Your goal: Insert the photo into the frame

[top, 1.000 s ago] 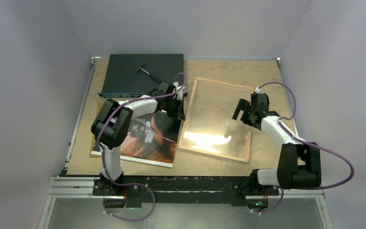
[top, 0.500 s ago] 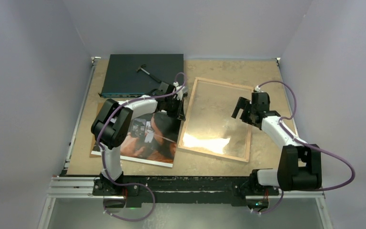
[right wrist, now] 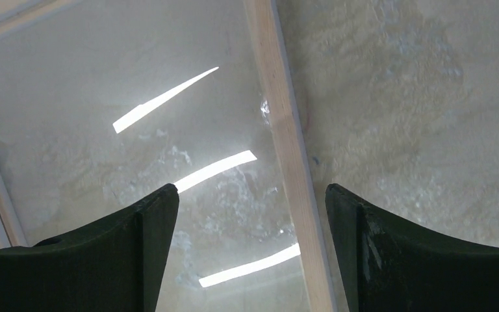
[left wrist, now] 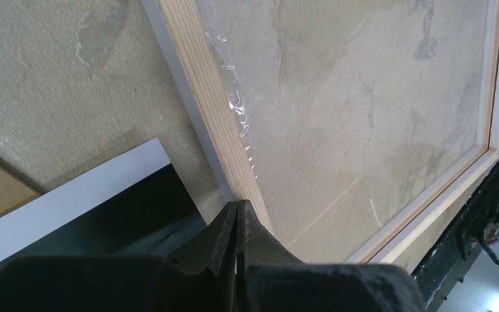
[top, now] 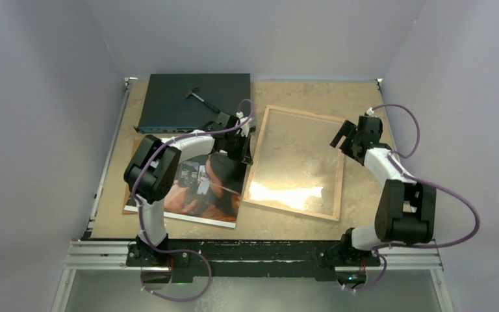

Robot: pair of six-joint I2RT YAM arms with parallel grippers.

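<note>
The photo (top: 201,192), a dark reddish print with a white border, lies face up at the left; its corner shows in the left wrist view (left wrist: 104,208). The frame (top: 291,210) lies flat beside it, wood rim up, with a shiny pane inside. My left gripper (top: 244,147) is shut, and its tips (left wrist: 237,205) rest against the frame's left wood rail (left wrist: 211,104), just past the photo's corner. My right gripper (top: 346,138) is open above the frame's right rail (right wrist: 286,156), which runs between its two fingers (right wrist: 149,247).
A dark flat box (top: 175,104) with a small tool (top: 198,96) on it lies at the back left. A brown backing board (top: 134,151) lies under the photo. Grey walls close in both sides and the back.
My right gripper has moved right and back, from over the pane to above the frame's right rail. The left arm, photo and frame have not moved.
</note>
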